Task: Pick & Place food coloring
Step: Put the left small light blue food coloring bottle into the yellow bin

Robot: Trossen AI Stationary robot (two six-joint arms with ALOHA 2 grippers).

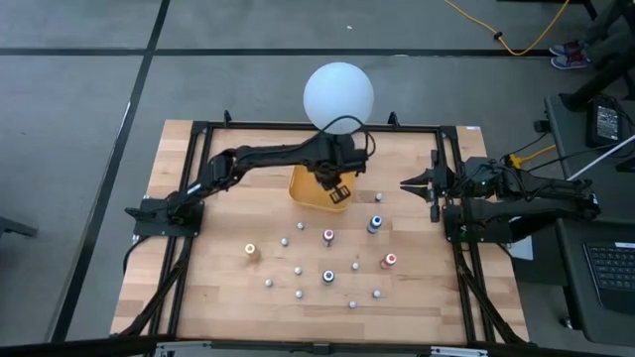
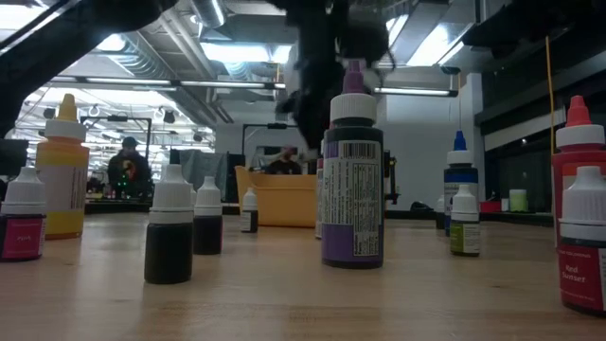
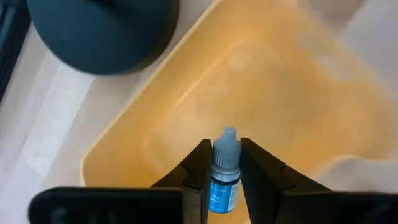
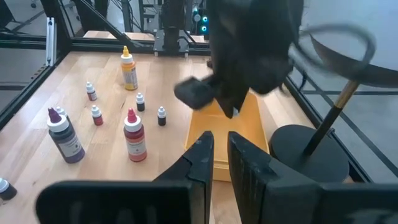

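Left gripper [image 3: 222,177] over the yellow tray [image 3: 292,93], fingers clamped on a small blue-labelled food coloring bottle [image 3: 224,180]. Other food coloring bottles [image 1: 328,277] stand scattered on the wooden table [image 1: 198,288]. Right gripper [image 4: 221,155] parked at the table's right edge, fingers slightly apart, empty.

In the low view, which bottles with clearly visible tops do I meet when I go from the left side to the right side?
Yellow bottle with orange top → dark bottle with white cap → big purple bottle with pink top → blue-topped bottle → red-topped bottle.
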